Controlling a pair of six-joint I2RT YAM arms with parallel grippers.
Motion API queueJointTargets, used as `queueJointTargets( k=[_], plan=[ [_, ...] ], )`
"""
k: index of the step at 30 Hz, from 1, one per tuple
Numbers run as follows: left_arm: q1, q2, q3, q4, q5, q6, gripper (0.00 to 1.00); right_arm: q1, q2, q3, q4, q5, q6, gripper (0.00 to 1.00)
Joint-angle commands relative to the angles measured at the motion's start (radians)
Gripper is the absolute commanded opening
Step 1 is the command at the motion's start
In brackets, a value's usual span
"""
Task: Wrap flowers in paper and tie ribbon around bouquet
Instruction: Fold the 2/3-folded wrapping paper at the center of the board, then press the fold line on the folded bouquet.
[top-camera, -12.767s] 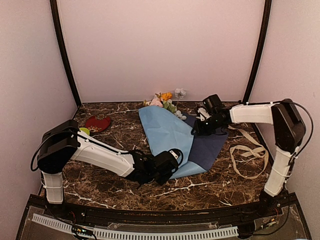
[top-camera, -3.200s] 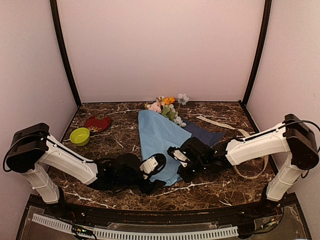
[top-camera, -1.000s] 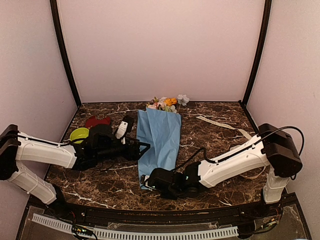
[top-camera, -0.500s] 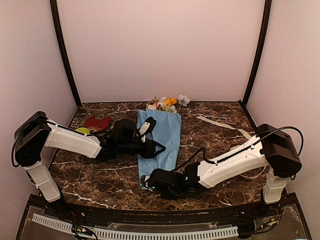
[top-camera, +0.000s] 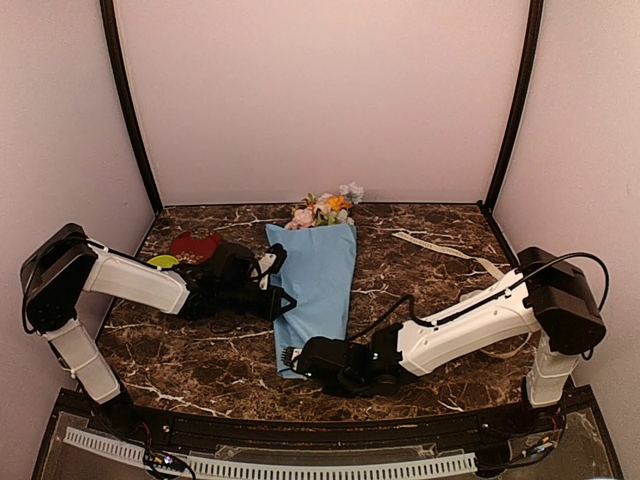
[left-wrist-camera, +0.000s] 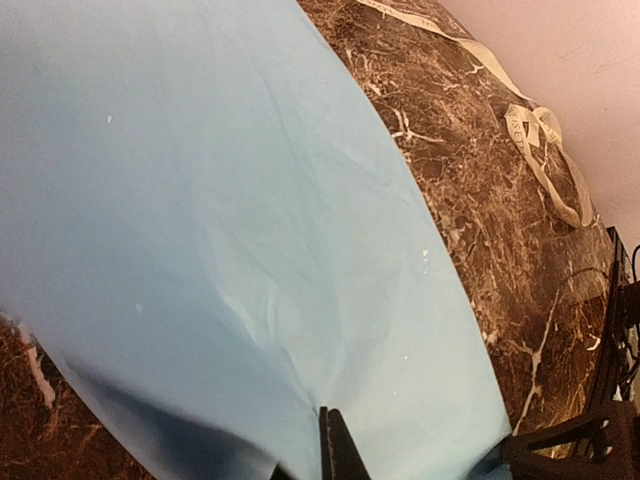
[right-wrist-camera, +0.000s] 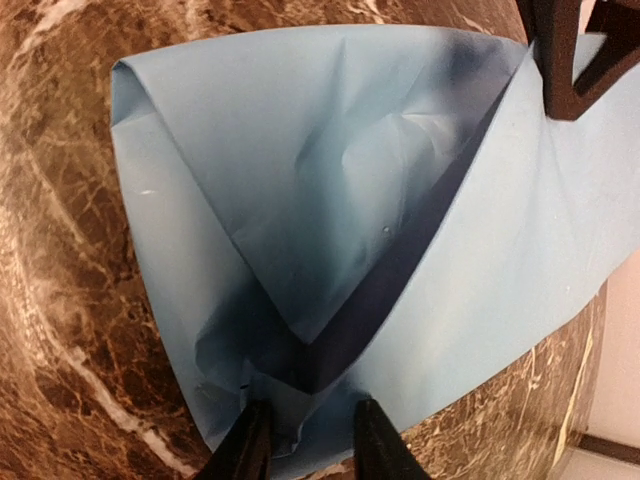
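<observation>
The bouquet (top-camera: 315, 275) lies mid-table, flowers (top-camera: 325, 210) toward the back wall. My left gripper (left-wrist-camera: 335, 442) is pinched on the paper (left-wrist-camera: 250, 220) at its left edge. My right gripper (right-wrist-camera: 305, 450) stands apart astride the cone's tip. I should hold the overlap taut before fetching the ribbon (top-camera: 440, 247).

The paper (top-camera: 315, 275) is plain light blue, with a dark navy strip showing in the fold at its near end. The flowers (top-camera: 325, 210) are orange, pink and white with green. The ribbon (top-camera: 440, 248) is cream-beige. The desk (top-camera: 420, 285) is dark brown marble veined in white. At the left sit a lime-green bowl (top-camera: 163, 262) and a red dish (top-camera: 195, 245). The walls (top-camera: 320, 100) are pale pink.
</observation>
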Motion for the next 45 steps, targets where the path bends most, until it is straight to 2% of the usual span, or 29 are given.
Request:
queueJointTargets(
  k=[1, 8, 16, 23, 27, 32, 39, 45],
  plan=[
    [0.023, 0.037, -0.038, 0.05, 0.021, 0.043, 0.0, 0.006, -0.036, -0.036, -0.067, 0.007, 0.016, 0.35],
    [0.057, 0.12, -0.112, 0.22, 0.064, 0.033, 0.0, 0.006, -0.164, -0.103, -0.076, -0.018, 0.049, 0.5],
    [0.067, 0.166, -0.129, 0.292, 0.104, 0.008, 0.0, -0.019, -0.39, -0.14, 0.007, -0.232, 0.094, 0.63],
    [0.068, 0.14, -0.065, 0.228, 0.158, 0.053, 0.0, -0.132, -0.297, -0.062, 0.042, -0.326, 0.198, 0.56],
    [0.069, 0.094, 0.007, 0.121, 0.159, 0.102, 0.0, -0.164, -0.188, -0.008, 0.084, -0.358, 0.23, 0.47],
    [0.086, 0.041, 0.092, -0.041, 0.139, 0.164, 0.0, -0.178, -0.069, 0.031, 0.092, -0.314, 0.255, 0.43],
    [0.121, 0.108, 0.063, -0.055, 0.176, 0.101, 0.0, -0.182, 0.039, 0.02, 0.098, -0.278, 0.281, 0.38],
    [0.157, 0.134, 0.019, -0.052, 0.062, 0.072, 0.0, -0.183, 0.03, -0.033, 0.108, -0.274, 0.293, 0.38]
  ],
)
